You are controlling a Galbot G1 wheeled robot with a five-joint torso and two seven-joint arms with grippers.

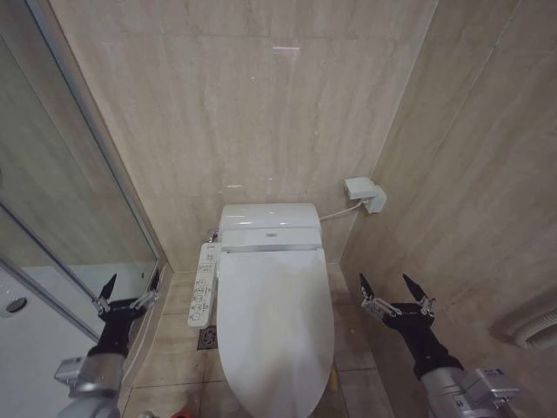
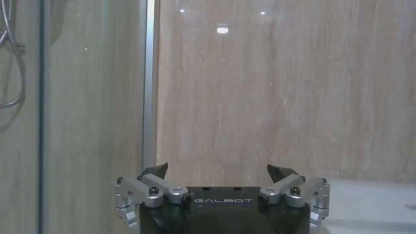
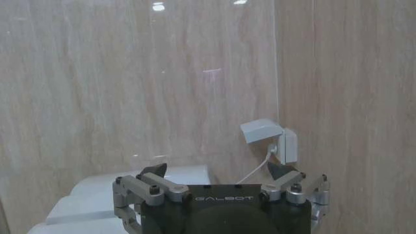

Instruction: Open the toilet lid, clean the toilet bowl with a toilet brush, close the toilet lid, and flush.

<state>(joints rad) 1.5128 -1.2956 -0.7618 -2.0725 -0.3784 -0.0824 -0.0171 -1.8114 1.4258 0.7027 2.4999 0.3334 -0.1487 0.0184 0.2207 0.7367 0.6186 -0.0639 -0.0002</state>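
The glossy white toilet lid [image 1: 274,322] lies shut over the toilet bowl, which is hidden beneath it, in the middle of the head view. My left gripper [image 1: 130,292] hangs open to the left of the toilet, near the glass shower door, with nothing between its fingers. My right gripper [image 1: 393,292] hangs open to the right of the toilet, close to the side wall, also empty. Each wrist view shows its own gripper [image 2: 219,171] [image 3: 219,170] spread wide, facing the beige wall. The toilet brush is out of view.
A white control panel [image 1: 204,283] sits along the toilet's left side. A wall socket with a cable [image 1: 365,193] [image 3: 272,139] is mounted at the back right. The glass shower door [image 1: 65,205] and shower tray [image 1: 26,322] stand at the left. A floor drain [image 1: 207,337] lies beside the toilet.
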